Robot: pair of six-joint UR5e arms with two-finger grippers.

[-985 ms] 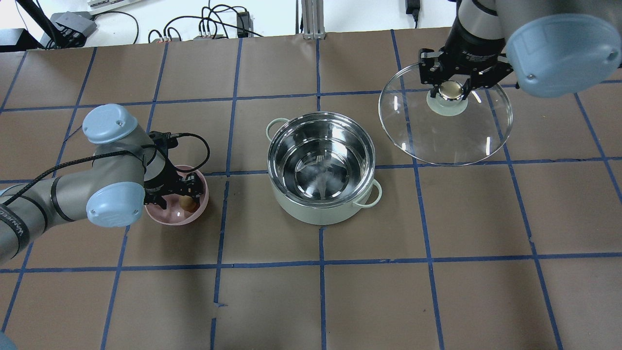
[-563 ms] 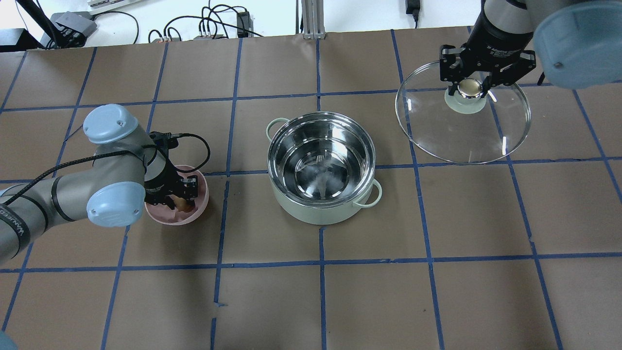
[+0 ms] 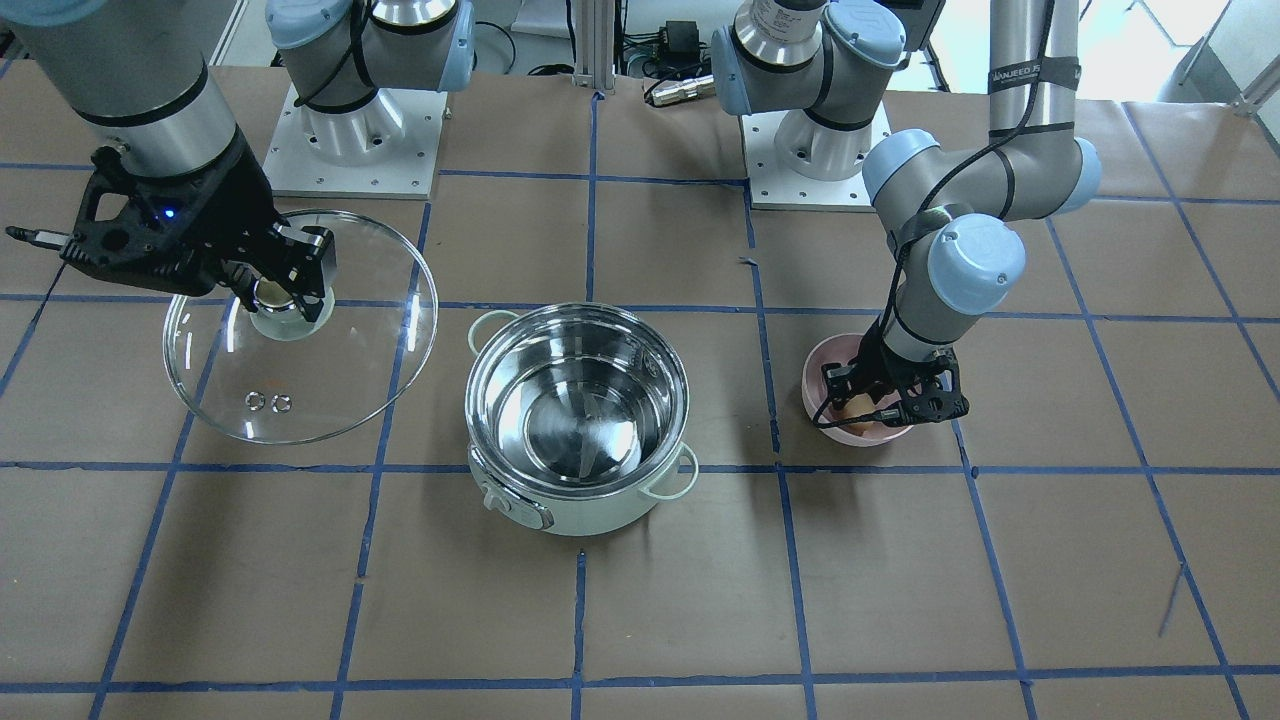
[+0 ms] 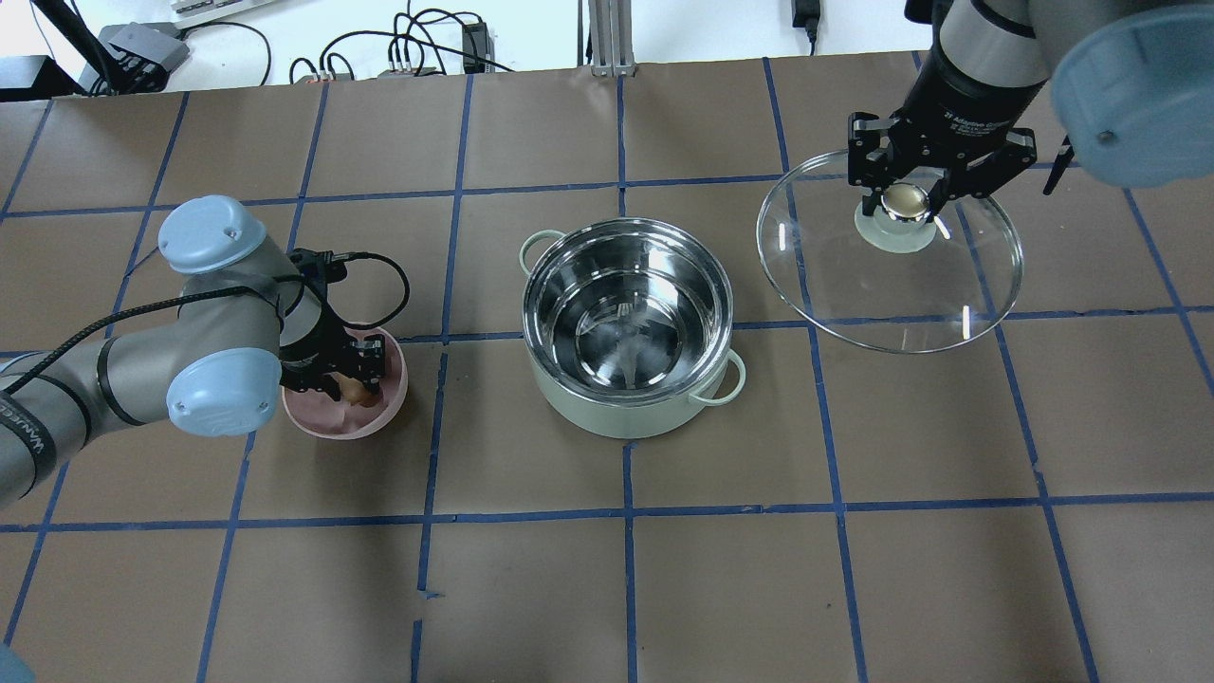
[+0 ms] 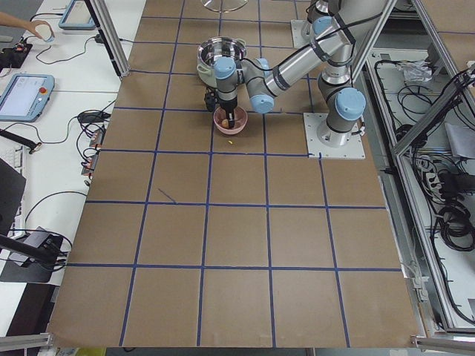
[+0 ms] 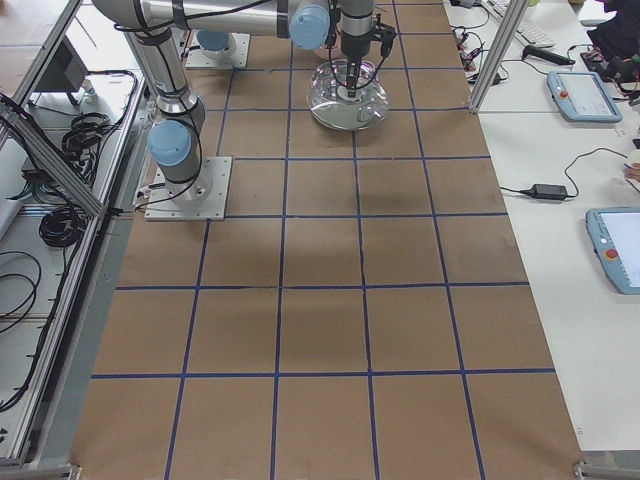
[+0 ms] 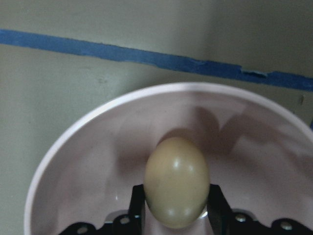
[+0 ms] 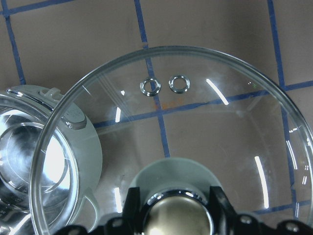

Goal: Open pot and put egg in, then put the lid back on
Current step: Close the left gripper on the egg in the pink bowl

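Left gripper (image 4: 350, 384) is down in the pink bowl (image 7: 88, 161). Its jaws are closed in on the egg (image 7: 176, 181), with a finger (image 7: 137, 203) touching each side. The egg sits low in the bowl, right between them. Right gripper (image 4: 906, 199) has its jaws clamped tight on the knob (image 8: 177, 220), and the glass lid (image 4: 892, 294) hangs under them. Its rim is well clear of the table (image 4: 854, 569). The pot (image 4: 621, 422) is open and stands between the two grippers, apart from both sets of jaws.
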